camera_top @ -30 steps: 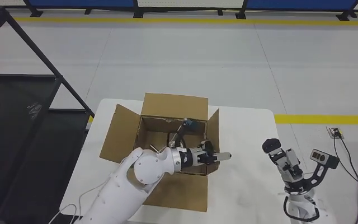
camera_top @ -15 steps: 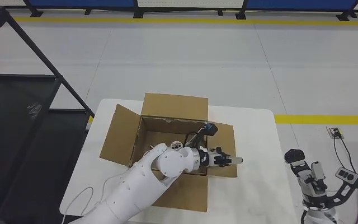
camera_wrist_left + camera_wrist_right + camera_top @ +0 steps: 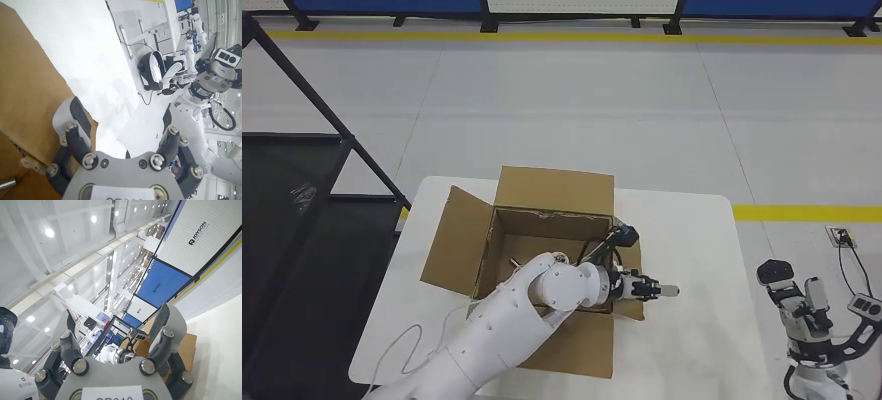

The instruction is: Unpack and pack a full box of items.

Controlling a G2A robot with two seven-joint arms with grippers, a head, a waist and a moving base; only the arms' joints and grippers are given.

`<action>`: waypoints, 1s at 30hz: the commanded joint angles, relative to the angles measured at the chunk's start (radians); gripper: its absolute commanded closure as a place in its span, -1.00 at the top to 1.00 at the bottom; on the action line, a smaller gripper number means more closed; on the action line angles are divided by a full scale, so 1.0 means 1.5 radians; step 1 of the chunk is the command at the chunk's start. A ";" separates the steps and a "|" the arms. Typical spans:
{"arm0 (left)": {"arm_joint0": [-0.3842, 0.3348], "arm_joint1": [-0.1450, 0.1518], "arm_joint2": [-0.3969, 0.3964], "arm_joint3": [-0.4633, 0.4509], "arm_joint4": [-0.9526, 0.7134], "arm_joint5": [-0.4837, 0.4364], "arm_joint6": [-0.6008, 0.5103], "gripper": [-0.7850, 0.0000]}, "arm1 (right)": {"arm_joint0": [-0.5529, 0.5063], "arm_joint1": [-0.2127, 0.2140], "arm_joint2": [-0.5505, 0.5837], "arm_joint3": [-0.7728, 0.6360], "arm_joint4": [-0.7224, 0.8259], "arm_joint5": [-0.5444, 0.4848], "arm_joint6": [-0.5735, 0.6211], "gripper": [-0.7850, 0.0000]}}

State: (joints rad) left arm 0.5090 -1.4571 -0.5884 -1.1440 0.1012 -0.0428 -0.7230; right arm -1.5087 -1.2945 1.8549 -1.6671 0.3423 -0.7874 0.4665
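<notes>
Your left gripper (image 3: pixel 122 117) has its fingers spread wide, nothing between them. One black-padded finger (image 3: pixel 78 113) sits right at the ragged edge of the side flap (image 3: pixel 28 79) of the brown cardboard box (image 3: pixel 557 190). From the wrist view you honestly can't tell if the pad is touching the cardboard or just in front of it. The other finger (image 3: pixel 167 121) is out past that flap, over the white table (image 3: pixel 692 235).

In the top view that gripper pokes out just beyond the box, on the side nearest your right arm. The white left arm (image 3: pixel 542 295) lies across the box's opening, so most of the inside is hidden and you can't make out what's in there.

The box itself sits on the table with its flaps folded outward.

Your right gripper (image 3: pixel 117 321) is the same story: fingers (image 3: pixel 164 323) splayed apart, gripping nothing, tips pointing up toward the ceiling lights. In the top view it's well apart from the box, out beyond the table edge on the far side from the left arm's shoulder. Its wrist view catches a corner of the box off in the background.
</notes>
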 commanded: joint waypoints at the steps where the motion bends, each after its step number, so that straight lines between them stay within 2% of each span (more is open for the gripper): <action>1: 0.002 -0.001 -0.006 -0.001 0.002 -0.003 0.005 1.00 | 0.000 0.000 0.000 0.000 0.000 0.000 0.000 1.00; 9: 0.031 0.015 -0.068 -0.054 0.007 -0.023 0.022 1.00 | 0.004 0.001 -0.004 -0.016 -0.016 0.007 0.000 1.00; 15: 0.090 0.047 -0.165 -0.170 0.036 -0.022 0.028 1.00 | 0.025 0.004 -0.011 -0.078 -0.174 0.019 -0.006 1.00; 18: 0.144 0.071 -0.245 -0.261 0.059 -0.014 0.028 1.00 | 0.048 0.005 -0.029 -0.113 -0.259 0.048 -0.008 1.00; 23: 0.272 0.108 -0.409 -0.415 0.079 -0.007 0.017 1.00 | 0.106 0.006 -0.092 -0.151 -0.385 0.103 0.012 1.00; 30: 0.454 0.141 -0.641 -0.555 0.057 -0.031 0.006 1.00 | 0.218 0.006 -0.239 -0.161 -0.571 0.171 0.080 1.00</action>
State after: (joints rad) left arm 1.1437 -1.2497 -1.4944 -1.9524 0.1944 -0.0815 -0.7129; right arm -1.2068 -1.2848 1.5346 -1.9126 -0.4767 -0.5409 0.5721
